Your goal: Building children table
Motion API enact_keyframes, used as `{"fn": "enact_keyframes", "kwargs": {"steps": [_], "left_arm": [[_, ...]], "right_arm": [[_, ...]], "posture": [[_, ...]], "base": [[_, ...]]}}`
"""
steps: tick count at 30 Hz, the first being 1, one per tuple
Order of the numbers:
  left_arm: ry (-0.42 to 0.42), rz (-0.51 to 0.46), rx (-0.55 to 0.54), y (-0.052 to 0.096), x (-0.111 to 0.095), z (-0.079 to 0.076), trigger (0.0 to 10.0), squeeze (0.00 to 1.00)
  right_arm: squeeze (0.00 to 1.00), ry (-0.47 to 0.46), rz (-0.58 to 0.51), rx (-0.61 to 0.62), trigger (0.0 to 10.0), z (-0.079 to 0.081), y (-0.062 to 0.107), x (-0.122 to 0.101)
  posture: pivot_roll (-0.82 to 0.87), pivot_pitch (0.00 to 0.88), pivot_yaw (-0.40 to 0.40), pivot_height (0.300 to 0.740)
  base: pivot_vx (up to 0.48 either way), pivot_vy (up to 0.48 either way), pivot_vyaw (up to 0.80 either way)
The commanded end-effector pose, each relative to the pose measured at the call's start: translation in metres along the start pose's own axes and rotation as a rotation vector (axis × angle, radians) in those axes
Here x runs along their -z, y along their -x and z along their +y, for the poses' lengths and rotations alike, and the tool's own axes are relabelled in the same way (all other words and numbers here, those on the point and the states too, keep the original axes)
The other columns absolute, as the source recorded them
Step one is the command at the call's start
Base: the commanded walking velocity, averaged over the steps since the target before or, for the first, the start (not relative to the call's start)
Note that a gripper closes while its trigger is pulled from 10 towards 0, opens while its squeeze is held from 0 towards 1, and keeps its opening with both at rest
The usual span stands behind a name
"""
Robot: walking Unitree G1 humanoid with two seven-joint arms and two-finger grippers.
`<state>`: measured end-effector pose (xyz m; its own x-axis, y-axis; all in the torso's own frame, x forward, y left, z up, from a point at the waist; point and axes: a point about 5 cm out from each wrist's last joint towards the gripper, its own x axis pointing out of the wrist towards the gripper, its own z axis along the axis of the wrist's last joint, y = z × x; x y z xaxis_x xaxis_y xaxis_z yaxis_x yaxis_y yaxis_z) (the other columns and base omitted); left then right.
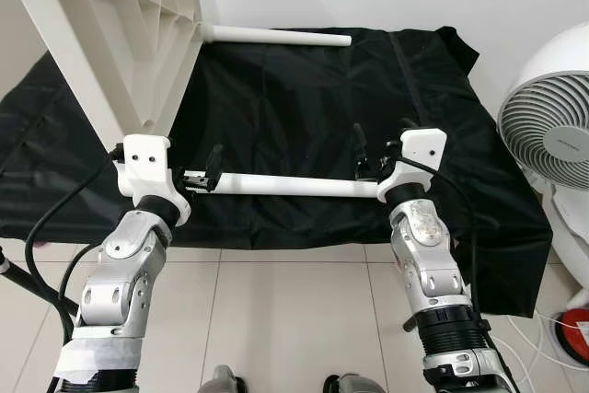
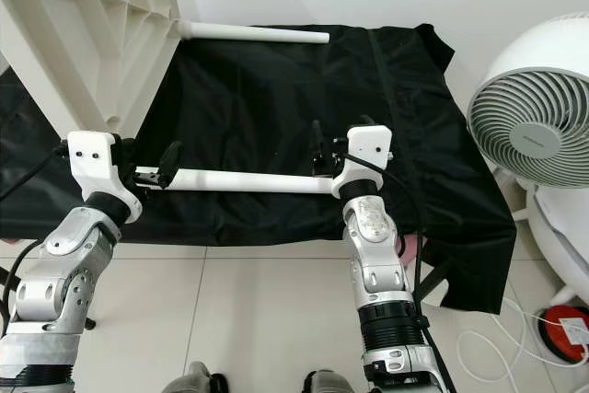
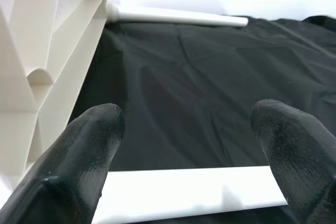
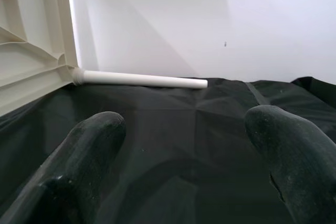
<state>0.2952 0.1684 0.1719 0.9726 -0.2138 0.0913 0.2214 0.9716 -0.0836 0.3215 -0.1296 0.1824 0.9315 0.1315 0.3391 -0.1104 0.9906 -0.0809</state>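
A black cloth [image 1: 304, 98] covers a table by a white wall; a fan [image 1: 550, 126] stands beside it. The white table leg [image 1: 290, 185] lies parallel to the cloth's near edge, the left gripper [image 1: 198, 179] and right gripper [image 1: 361, 165] at its ends, fingers spread, not closed on it.

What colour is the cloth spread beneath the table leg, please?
Black; the cloth shows best in the left eye view.

1. You have a black cloth [image 1: 304, 108] spread over a table.
2. Right of the cloth stands a white fan [image 1: 550, 121].
3. Below the fan, beside the cloth's right corner, lies a red disc [image 2: 563, 330] with white cable [image 2: 502, 342].
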Motion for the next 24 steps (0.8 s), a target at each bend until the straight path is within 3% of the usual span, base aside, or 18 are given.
{"fn": "enact_keyframes", "kwargs": {"steps": [1,5,8,13,16,24], "left_arm": [[-0.016,0.021,-0.186,-0.001,0.005,0.008,10.0,0.0],[-0.034,0.016,-0.171,-0.002,0.006,0.006,10.0,0.0],[-0.042,-0.022,-0.095,-0.007,0.009,-0.006,10.0,0.0],[-0.033,-0.023,-0.072,-0.009,0.01,-0.009,10.0,0.0],[0.002,-0.043,-0.136,-0.011,0.007,-0.005,10.0,0.0],[-0.016,-0.045,-0.123,-0.012,0.008,-0.009,10.0,0.0]], "right_arm": [[0.0,-0.006,-0.012,-0.028,10.0,0.005,-0.003,0.0],[0.0,-0.017,-0.014,-0.026,10.0,0.005,-0.004,0.0],[0.0,-0.06,-0.008,-0.021,10.0,0.008,-0.005,0.003],[0.0,-0.065,-0.02,-0.033,10.0,0.013,-0.004,0.003],[0.0,0.057,-0.073,-0.013,10.0,0.01,-0.004,-0.008],[0.0,0.063,-0.079,-0.003,10.0,0.006,-0.005,-0.009]], "posture": [[-0.03,0.051,0.098,0.74],[-0.03,0.051,0.087,0.74],[-0.03,0.058,0.037,0.74],[-0.03,0.05,0.035,0.74],[-0.03,0.056,0.039,0.74],[-0.03,0.059,0.042,0.74]], "base": [[0.0,0.0,0.0],[0.0,0.0,0.0],[0.0,0.0,0.0],[0.0,0.0,0.0],[0.0,0.0,0.0],[0.0,0.0,0.0]]}}
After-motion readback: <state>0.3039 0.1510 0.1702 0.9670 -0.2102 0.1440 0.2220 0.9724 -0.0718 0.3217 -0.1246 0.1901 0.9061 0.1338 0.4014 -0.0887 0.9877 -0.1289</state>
